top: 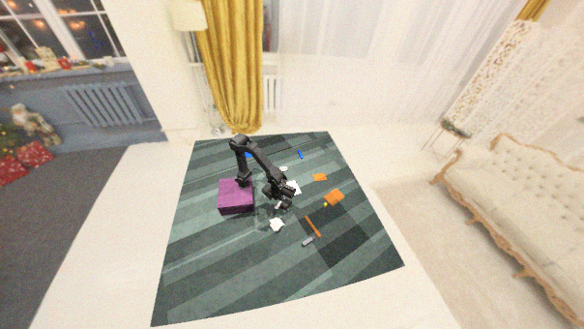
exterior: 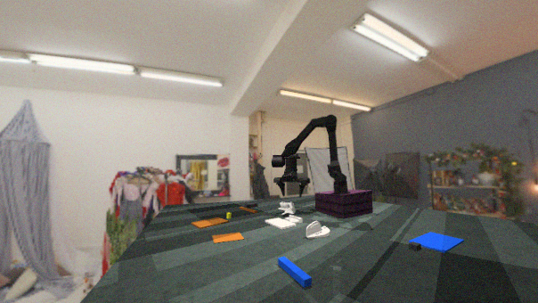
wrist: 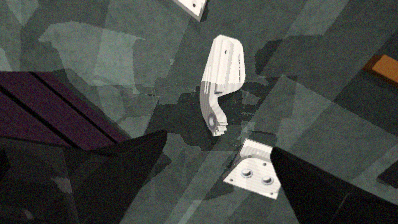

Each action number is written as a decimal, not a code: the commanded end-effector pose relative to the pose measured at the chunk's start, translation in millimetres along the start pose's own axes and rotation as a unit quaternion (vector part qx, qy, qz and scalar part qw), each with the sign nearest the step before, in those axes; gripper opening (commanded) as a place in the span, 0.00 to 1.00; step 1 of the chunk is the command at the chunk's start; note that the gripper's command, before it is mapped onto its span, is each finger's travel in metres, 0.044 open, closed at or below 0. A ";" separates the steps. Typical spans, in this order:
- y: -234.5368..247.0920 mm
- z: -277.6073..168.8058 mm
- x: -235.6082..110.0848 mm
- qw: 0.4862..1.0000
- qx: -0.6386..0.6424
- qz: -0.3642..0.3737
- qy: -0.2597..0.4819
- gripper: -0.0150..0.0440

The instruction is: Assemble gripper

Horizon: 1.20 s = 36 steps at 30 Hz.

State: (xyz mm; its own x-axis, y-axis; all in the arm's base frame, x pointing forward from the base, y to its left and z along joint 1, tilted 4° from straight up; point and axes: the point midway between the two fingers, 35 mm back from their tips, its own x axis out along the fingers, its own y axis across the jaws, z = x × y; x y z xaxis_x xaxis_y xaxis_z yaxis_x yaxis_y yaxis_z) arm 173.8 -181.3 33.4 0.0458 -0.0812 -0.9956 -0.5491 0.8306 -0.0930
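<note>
My gripper (top: 277,199) (exterior: 292,195) (wrist: 217,143) is open and empty, pointing down above the white parts. One white jaw (top: 278,205) (wrist: 226,67) lies on the table, its toothed end just ahead of the space between the fingertips in the wrist view. The white gripper base (top: 277,224) (wrist: 256,181) lies near the right finger there, its two pins upward, apart from that jaw. A flat white plate (exterior: 279,222) (wrist: 190,4), apparently the housing plate, lies beyond; only its corner shows in the wrist view. Another white piece (top: 283,168) (exterior: 317,230), apparently the second jaw, lies farther back.
The arm stands on a purple block (top: 235,195) (exterior: 343,204). Two orange plates (top: 334,196) (exterior: 227,237), a yellow piece (top: 325,204), an orange bar (top: 312,225) and a grey block (top: 307,241) lie to one side. A blue bar (exterior: 294,272) and blue plate (exterior: 436,241) lie farther away.
</note>
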 end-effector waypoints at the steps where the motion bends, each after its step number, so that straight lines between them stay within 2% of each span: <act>1: 3.5 -0.3 1.3 1.000 0.007 0.004 -0.003 1.00; 36: 2.3 0.4 58.1 1.000 0.007 0.005 -0.003 1.00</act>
State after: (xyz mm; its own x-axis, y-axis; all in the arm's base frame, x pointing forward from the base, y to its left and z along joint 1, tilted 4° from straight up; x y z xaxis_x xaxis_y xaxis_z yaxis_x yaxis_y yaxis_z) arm 176.9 -186.4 -18.3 0.0466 -0.0799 -0.9957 -0.5392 0.8371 -0.0924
